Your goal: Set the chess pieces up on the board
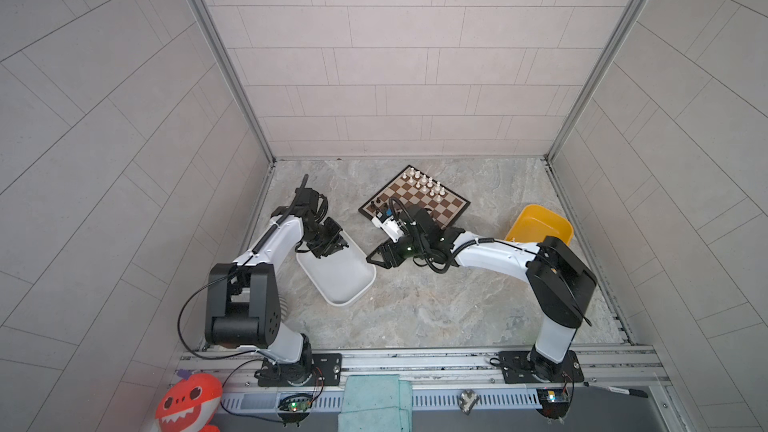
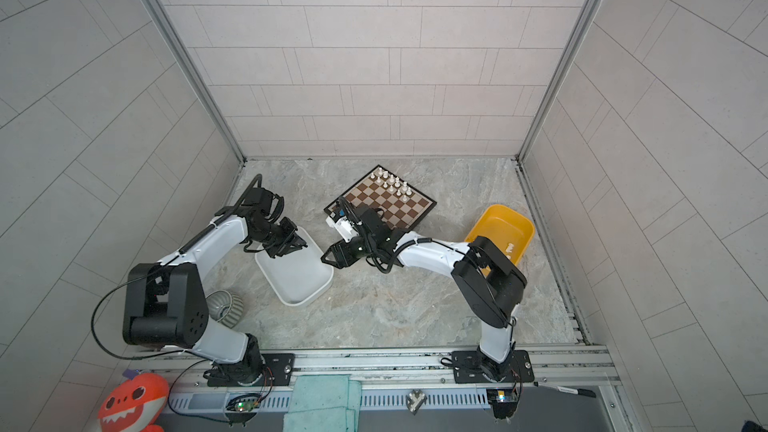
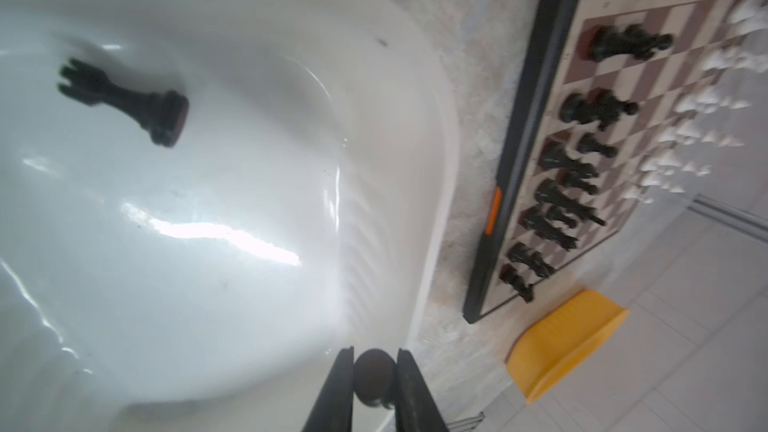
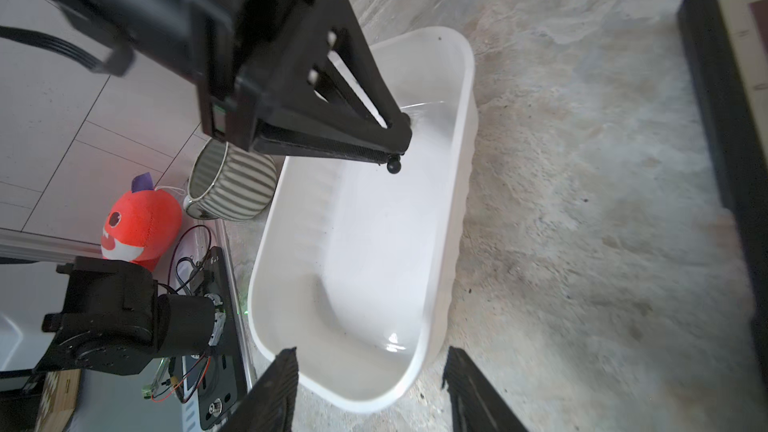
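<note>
The left gripper [image 3: 374,363] is closed on a small black piece [image 3: 374,374] above the white tub [image 1: 349,280], and the piece's round head pokes out past the tips. The board [image 1: 440,206] lies from it to the far right across the surface [image 1: 415,309], with its black pieces [image 3: 557,197] along the edge facing the tub. The right gripper [image 1: 374,258], jaws apart and empty, hovers between tub and board, so it is nearer. One black rook [image 3: 124,101] lies on its side in the tub.
</note>
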